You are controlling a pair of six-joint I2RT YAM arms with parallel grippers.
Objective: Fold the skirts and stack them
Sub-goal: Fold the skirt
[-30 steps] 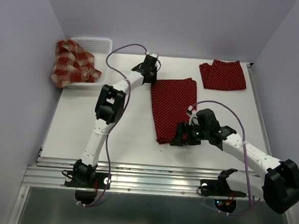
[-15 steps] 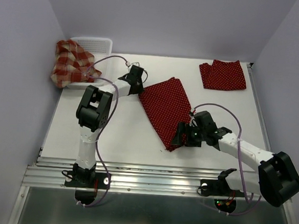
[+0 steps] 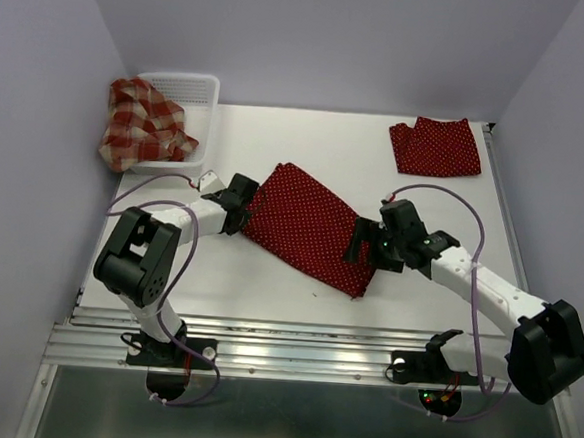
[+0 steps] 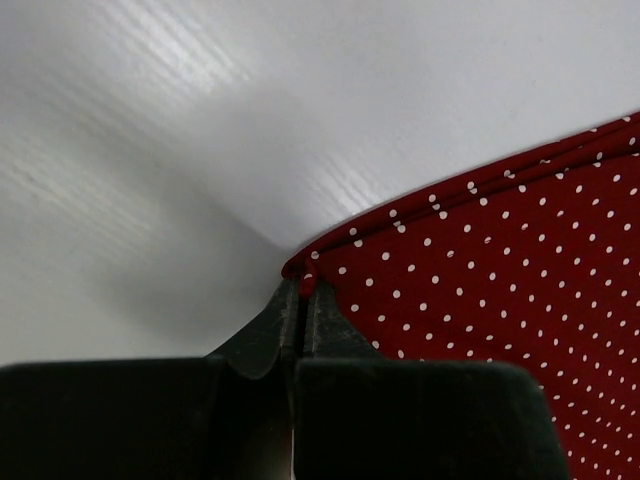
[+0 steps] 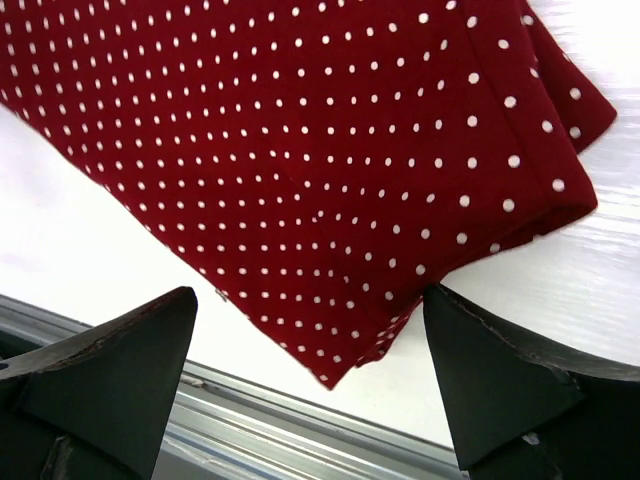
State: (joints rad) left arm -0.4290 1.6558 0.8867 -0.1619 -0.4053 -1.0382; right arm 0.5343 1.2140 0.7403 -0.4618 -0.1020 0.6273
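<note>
My left claw [image 4: 300,290] is clenched on the hem corner of the dotted skirt [image 3: 307,225], fingers pressed tight with the red edge pinched between them. My right claw [image 5: 310,296] is released, its fingers spread wide over the skirt's opposite end, the one toward the near right. I cannot tell whether it touches the cloth.

The skirt lies flat and slantwise across the middle of the desk [image 3: 278,138]. It looks thin, light and limp, so I judge it will sag and wrinkle between any two holds and carry no shape of its own. The doubled hem at the corners looks like the firmest place to pinch.

The second dotted skirt [image 3: 435,147] sits folded by the far right corner. The plaid skirt [image 3: 138,123] is heaped over the basket [image 3: 196,80] at the far left corner.

The desk top is smooth, white and slightly glossy, so cloth should slide easily. Pale lilac walls [image 3: 315,30] close in three sides, and a metal rail [image 3: 283,354] runs along the near edge.
</note>
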